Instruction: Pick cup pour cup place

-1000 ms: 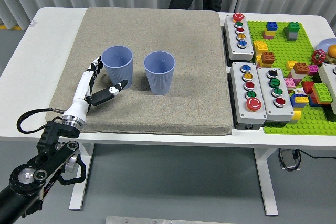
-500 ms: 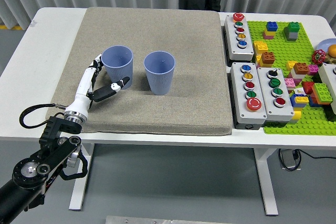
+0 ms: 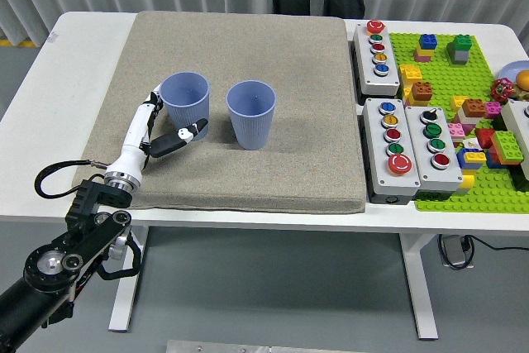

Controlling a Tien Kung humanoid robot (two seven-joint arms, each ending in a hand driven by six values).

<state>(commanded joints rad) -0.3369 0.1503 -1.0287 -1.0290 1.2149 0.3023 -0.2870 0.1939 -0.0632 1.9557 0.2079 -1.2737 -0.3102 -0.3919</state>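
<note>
Robotics lab: button boxes (image 3: 396, 150), test table (image 3: 58, 80)

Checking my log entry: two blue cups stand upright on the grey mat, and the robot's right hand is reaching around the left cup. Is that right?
Not quite. The head view shows it is the left hand, coming in from the picture's left; no right hand is in view. The rest holds: two blue cups stand upright on the grey mat, and the hand reaches around the left cup.

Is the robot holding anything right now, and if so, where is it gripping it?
Nothing is firmly held yet. The left hand is open around the lower side of the left cup, thumb in front, fingers behind. Contact cannot be told.
</note>
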